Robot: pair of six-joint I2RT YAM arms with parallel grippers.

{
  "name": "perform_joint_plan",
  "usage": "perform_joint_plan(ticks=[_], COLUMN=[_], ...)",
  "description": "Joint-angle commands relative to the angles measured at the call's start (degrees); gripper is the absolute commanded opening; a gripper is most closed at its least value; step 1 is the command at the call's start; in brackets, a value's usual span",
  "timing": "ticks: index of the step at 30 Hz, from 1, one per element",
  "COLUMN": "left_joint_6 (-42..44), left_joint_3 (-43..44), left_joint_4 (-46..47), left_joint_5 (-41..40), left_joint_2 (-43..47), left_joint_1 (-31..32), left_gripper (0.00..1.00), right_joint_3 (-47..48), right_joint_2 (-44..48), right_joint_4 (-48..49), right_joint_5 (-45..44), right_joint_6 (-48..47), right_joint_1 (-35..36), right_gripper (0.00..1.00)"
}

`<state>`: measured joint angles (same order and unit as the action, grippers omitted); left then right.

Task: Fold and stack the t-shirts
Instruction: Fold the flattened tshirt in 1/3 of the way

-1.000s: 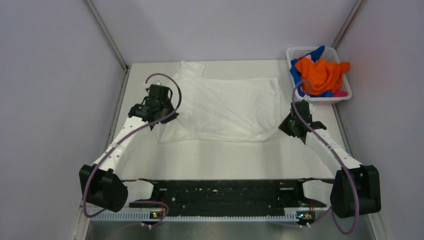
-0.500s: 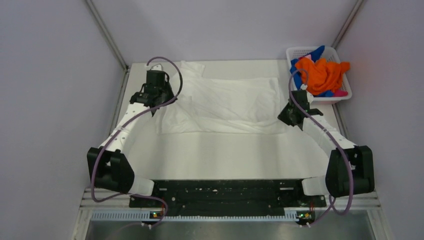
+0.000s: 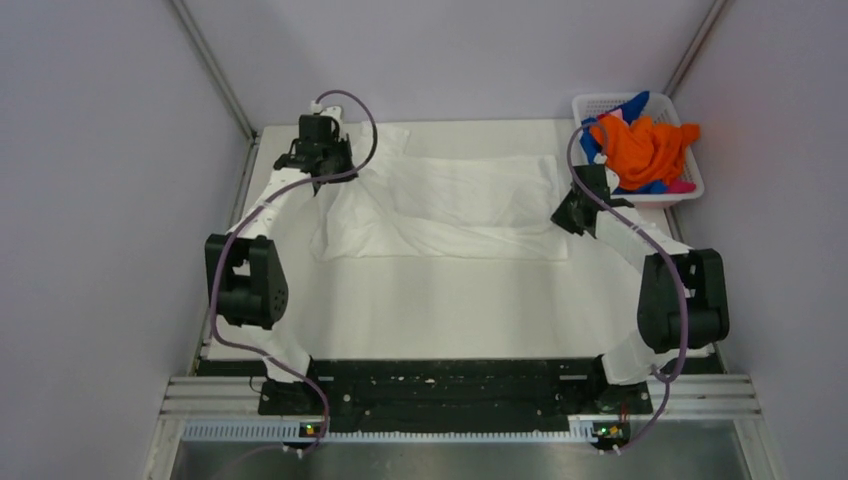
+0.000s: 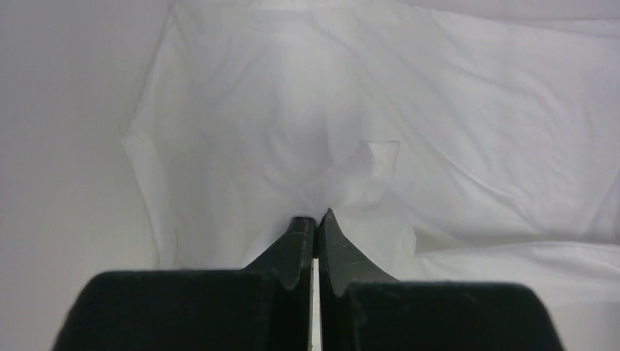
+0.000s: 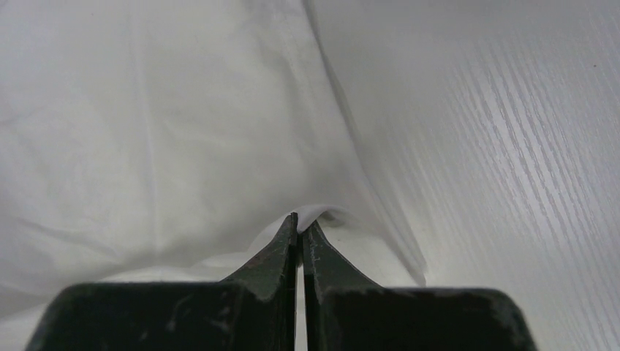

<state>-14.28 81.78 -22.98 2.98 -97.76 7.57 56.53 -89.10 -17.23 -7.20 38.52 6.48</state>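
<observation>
**Item 1, container.** White plastic lattice basket (image 3: 655, 200), rectangular, at the far right corner of the table (image 3: 450, 310). You will find it heaped above its rim. An orange t-shirt (image 3: 645, 148) lies crumpled on top. A blue t-shirt (image 3: 633, 104) pokes out behind and beneath it. A scrap of pink t-shirt (image 3: 683, 186) shows at the basket's near right corner.

**Item 2, cloth.** White t-shirt (image 3: 450, 205), thin, soft and creased, spread across the far half of the table. Its near part is gathered into long folds. It lies near the basket on its left, without touching it.

**Item 3.** Your left gripper (image 4: 316, 219) has dark tapered fingers pressed together on a small raised pinch of the white cloth, at the shirt's left side.

**Item 4.** Your right gripper (image 5: 300, 219) is likewise clamped on a thin fold at the shirt's right edge. Bare tabletop lies beside it, pale with fine wood-grain streaks.
</observation>
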Motion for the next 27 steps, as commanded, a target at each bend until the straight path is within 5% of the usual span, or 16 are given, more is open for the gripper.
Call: perform_joint_plan(ticks=[1,9,12,13,16,20,27], left_joint_6=[9.9,19.8,21.5,21.7,20.5,13.6,-1.3], left_joint_3=[8.3,24.4,25.6,25.9,28.5,34.0,12.7], left_joint_4=[3.6,-5.7,-6.6,-6.7,-8.2,-12.3,-3.7], left_joint_5=[9.3,17.4,15.6,14.9,10.3,5.2,12.8], left_joint_2=[-7.0,-20.7,-22.4,-22.6,-23.6,-23.0,-8.4], left_joint_1=[-1.8,-4.1,-4.6,-4.7,-4.8,-4.8,-4.7], left_gripper=[0.0,0.04,0.27,0.4,0.84,0.91,0.97], right_joint_3=[3.9,5.9,6.6,7.2,8.6,8.9,2.8], right_joint_2=[-2.9,-6.3,-7.2,-7.4,-7.2,-4.9,2.8], right_joint_4=[2.9,3.2,3.3,3.3,3.2,3.1,3.2], right_joint_5=[-0.1,-2.3,-3.5,-3.8,-4.7,-4.8,-2.8], right_joint_6=[-1.0,-1.7,-2.0,-2.2,-2.6,-2.7,-3.6], right_joint_1=[-0.8,-1.1,-1.6,-1.7,-1.9,-1.9,2.1], right_gripper=[0.0,0.0,0.0,0.06,0.49,0.92,0.99])
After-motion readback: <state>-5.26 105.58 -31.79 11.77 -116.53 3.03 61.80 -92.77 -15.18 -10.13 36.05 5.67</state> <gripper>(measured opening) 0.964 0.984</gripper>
